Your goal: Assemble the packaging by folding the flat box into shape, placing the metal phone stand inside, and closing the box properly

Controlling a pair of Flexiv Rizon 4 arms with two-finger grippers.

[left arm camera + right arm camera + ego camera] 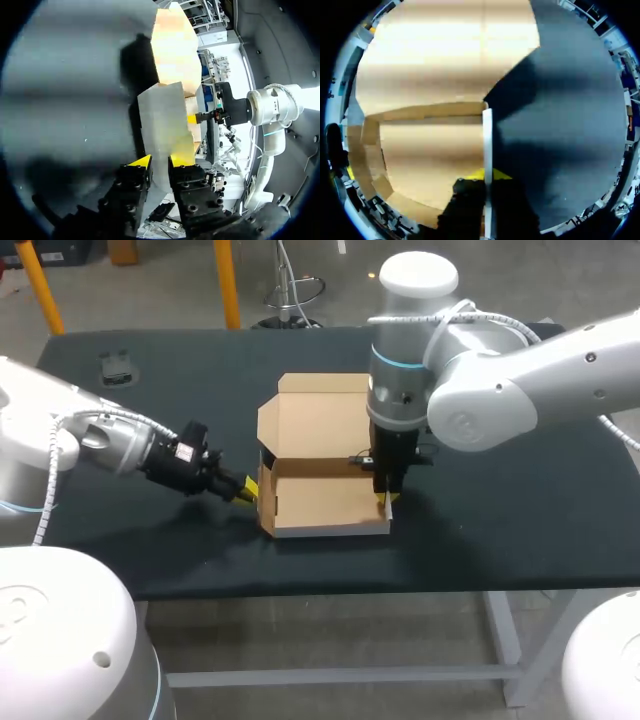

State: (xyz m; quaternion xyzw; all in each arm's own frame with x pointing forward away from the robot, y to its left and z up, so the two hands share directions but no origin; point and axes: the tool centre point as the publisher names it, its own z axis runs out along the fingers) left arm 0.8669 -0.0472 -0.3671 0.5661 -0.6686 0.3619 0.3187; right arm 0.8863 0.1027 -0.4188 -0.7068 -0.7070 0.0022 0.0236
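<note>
Dark table (500, 520), centre: half-folded box (320, 455), top open, left gripper (160, 160) just outside its left wall, right gripper (487, 175) clamped on its right wall; uneven pulls would likely buckle a wall or skid the box.

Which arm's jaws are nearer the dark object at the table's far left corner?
Left. The left arm has its jaws at the left wall of the box, toward the dark object; the right arm has its jaws on the right wall, farther off.
</note>
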